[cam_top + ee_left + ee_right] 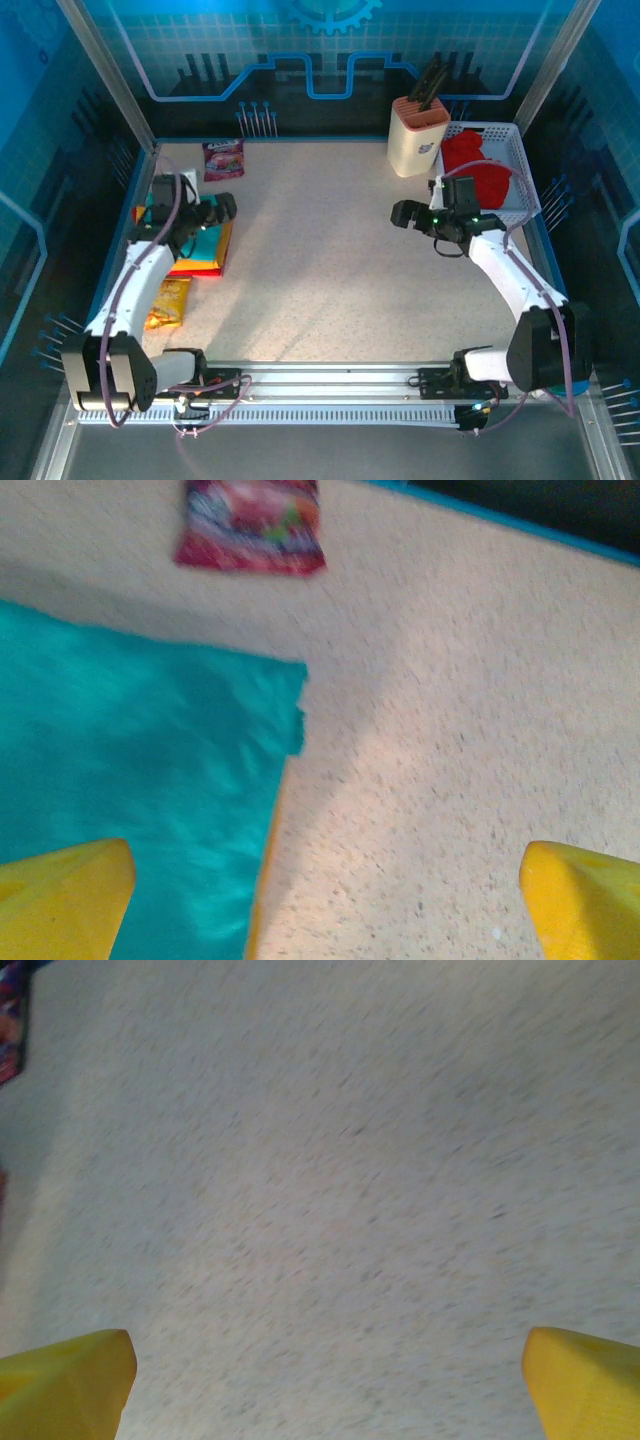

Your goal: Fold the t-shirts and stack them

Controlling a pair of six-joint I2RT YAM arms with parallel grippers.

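Mostly teal t-shirt (130, 770) cut off by frame; left tool (322, 880) agape.

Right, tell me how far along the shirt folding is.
Done: the teal t-shirt lies folded flat at the left. In hand: nothing; the left fingers and right fingers are open and empty. Left: the red t-shirt, bunched unfolded in the basket.
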